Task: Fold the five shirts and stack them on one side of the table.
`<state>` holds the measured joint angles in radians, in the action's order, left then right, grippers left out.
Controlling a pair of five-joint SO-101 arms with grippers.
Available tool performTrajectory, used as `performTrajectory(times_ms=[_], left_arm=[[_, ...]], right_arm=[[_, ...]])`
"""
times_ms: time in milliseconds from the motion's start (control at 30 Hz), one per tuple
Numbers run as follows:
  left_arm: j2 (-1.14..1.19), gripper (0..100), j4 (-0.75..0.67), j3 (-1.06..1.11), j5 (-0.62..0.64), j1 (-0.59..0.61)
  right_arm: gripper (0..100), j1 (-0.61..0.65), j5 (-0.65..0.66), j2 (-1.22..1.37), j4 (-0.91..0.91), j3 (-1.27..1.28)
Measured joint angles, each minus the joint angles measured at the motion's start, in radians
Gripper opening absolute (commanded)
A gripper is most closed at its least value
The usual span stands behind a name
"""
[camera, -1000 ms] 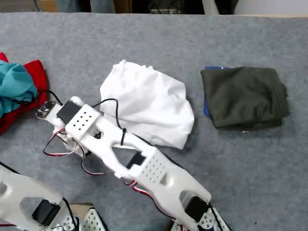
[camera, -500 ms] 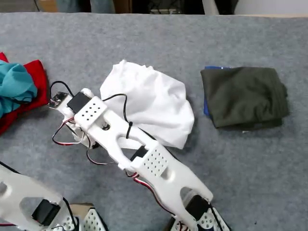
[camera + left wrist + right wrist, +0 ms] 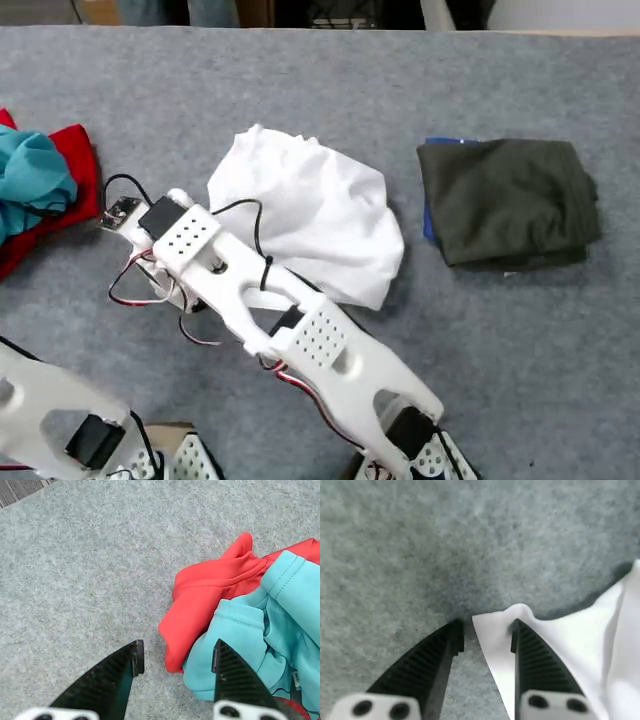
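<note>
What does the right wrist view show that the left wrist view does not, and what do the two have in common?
Right wrist view: a corner of the crumpled white cloth shirt lies between the open fingers of the right tool. Left wrist view: a rumpled red cloth shirt with a teal cloth shirt lying partly on it, ahead of the open left tool. Shared: the grey felt-like table cover under everything, and in each view a black two-fingered tool standing open.

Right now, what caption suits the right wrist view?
Open black jaws straddle a corner of the crumpled white shirt on grey felt.
</note>
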<state>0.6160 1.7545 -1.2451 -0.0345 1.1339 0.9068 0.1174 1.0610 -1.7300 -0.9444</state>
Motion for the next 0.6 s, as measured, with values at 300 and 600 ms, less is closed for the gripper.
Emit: performTrajectory(times_ms=[300,600], left_arm=[[0.0,24,0.0,0.0,0.0,0.0],[0.0,24,0.0,0.0,0.0,0.0]], right_arm=[[2.5,-0.002,0.0,0.031,0.003,-0.017],[1.4,-0.068,0.002,0.049,-0.02,-0.071]])
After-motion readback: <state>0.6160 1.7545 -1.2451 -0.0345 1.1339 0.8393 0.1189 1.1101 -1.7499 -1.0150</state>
